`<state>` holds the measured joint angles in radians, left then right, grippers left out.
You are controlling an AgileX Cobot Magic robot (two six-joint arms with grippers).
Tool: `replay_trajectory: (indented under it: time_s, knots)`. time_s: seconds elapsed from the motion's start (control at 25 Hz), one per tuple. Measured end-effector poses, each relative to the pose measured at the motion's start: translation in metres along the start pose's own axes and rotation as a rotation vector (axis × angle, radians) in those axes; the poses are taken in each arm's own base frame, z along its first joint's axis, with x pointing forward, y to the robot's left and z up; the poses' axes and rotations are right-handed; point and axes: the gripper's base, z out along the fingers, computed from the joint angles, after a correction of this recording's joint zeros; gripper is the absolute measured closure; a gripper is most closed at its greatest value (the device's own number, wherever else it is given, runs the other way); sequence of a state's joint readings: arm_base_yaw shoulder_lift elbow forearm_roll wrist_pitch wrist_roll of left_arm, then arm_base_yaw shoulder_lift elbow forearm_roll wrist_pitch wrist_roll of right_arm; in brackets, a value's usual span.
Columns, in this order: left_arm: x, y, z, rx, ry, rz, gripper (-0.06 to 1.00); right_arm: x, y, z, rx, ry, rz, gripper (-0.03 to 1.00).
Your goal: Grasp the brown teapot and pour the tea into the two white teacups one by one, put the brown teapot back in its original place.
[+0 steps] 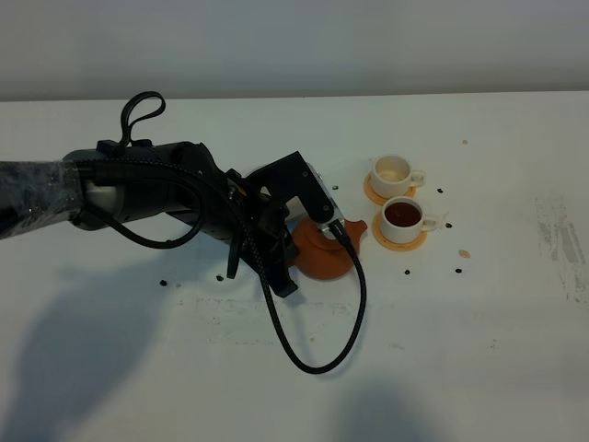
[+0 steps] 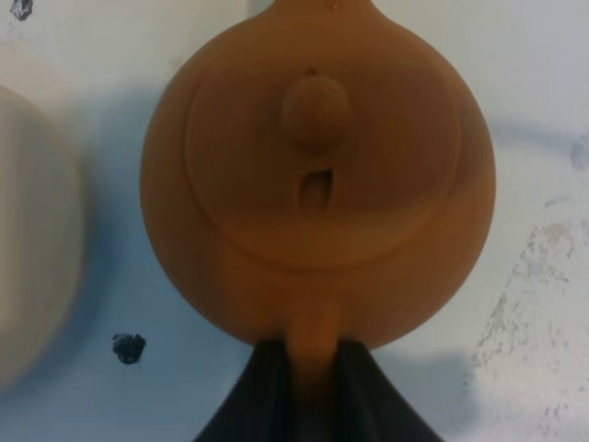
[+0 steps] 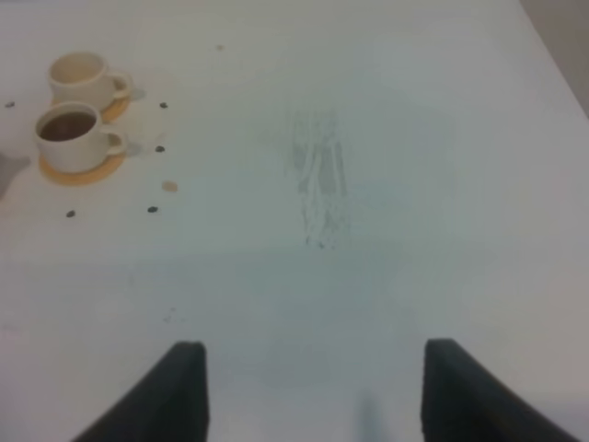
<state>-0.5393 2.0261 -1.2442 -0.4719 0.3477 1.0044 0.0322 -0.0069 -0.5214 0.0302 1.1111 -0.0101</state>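
The brown teapot sits level with its lid on, its spout toward the two white teacups. My left gripper is shut on its loop handle. The nearer teacup holds dark tea, and the farther teacup shows a pale inside. Each stands on an orange-tan coaster. A pale round edge beside the teapot in the left wrist view looks like the beige saucer; the arm hides it in the high view. My right gripper is open over bare table.
Small dark specks and a tan crumb lie around the cups. A black cable loops from the left arm onto the table in front of the teapot. A scuffed patch marks the table's right side.
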Motion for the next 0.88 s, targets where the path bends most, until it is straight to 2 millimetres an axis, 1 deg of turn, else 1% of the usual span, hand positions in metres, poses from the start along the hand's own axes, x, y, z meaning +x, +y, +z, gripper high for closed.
replay_trajectory:
  time_s: [0.24, 0.32, 0.44, 0.56, 0.8, 0.88]
  knots:
    - [-0.001, 0.000, -0.002, -0.003, -0.005, 0.000, 0.86, 0.000, 0.000, 0.000, 0.000, 0.000, 0.000, 0.48]
    - [-0.004, 0.000, -0.008, -0.010, -0.017, 0.012, 0.86, 0.000, 0.000, 0.000, 0.000, 0.000, 0.000, 0.48]
    - [-0.011, 0.003, -0.024, -0.037, -0.052, 0.044, 0.86, 0.000, 0.000, 0.000, 0.000, 0.000, 0.000, 0.48]
    - [-0.018, 0.010, -0.036, -0.063, -0.084, 0.058, 0.86, 0.000, 0.000, 0.000, 0.000, 0.000, 0.000, 0.48]
    - [-0.041, 0.027, -0.051, -0.124, -0.151, 0.101, 0.86, 0.000, 0.000, 0.000, 0.000, 0.000, 0.000, 0.48]
    - [-0.048, 0.035, -0.053, -0.140, -0.170, 0.104, 0.86, 0.000, 0.000, 0.000, 0.000, 0.000, 0.000, 0.48]
